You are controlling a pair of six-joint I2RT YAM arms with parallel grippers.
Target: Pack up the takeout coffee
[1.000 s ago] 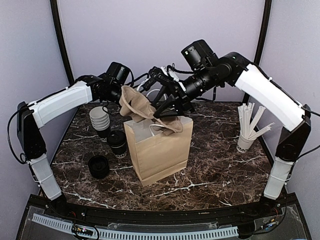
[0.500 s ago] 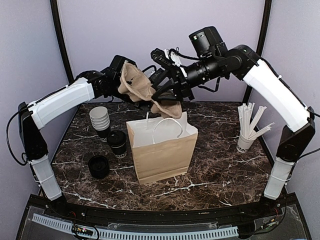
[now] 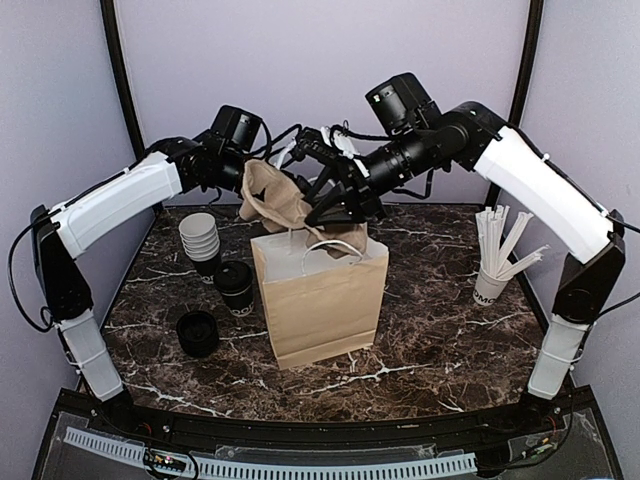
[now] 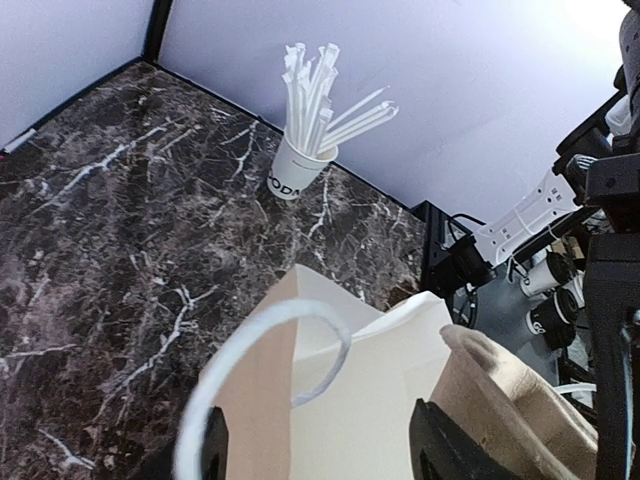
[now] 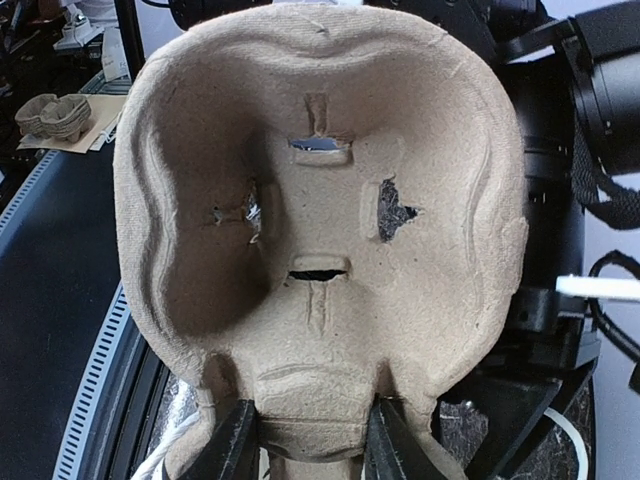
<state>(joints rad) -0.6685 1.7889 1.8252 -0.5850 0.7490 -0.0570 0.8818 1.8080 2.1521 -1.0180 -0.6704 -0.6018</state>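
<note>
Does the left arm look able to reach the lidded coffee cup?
Probably yes. The left gripper is open and empty, and the cup stands uncovered left of the bag. The tray in the right gripper hangs over the bag, not the cup.

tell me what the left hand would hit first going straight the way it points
Most likely the paper bag: its open top and white handle lie ahead of the left hand. Depth is unclear; the cardboard tray sits just to one side.
</note>
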